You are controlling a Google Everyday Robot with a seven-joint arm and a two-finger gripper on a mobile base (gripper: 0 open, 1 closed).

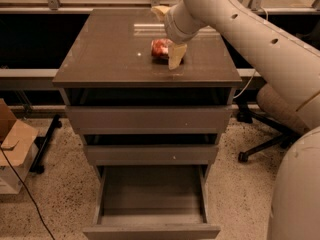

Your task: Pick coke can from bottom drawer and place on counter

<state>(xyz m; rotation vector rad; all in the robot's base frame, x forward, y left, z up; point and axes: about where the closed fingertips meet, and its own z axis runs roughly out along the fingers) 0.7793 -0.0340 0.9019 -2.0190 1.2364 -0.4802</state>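
The coke can [160, 48] lies on its side on the counter [110, 49], right of the middle. My gripper [168, 33] reaches in from the upper right and stands over the can. It is open, with one pale finger [176, 56] just in front of and to the right of the can and the other finger [160, 10] well behind it. The can rests on the counter top between them, close to the near finger. The bottom drawer [152, 194] is pulled out, and its grey inside holds nothing.
The two upper drawers [149, 119] are pushed in. An office chair base [265, 139] stands on the speckled floor at the right. A cardboard box [14, 149] and a black cable lie at the left. A rail and window ledge run behind the cabinet.
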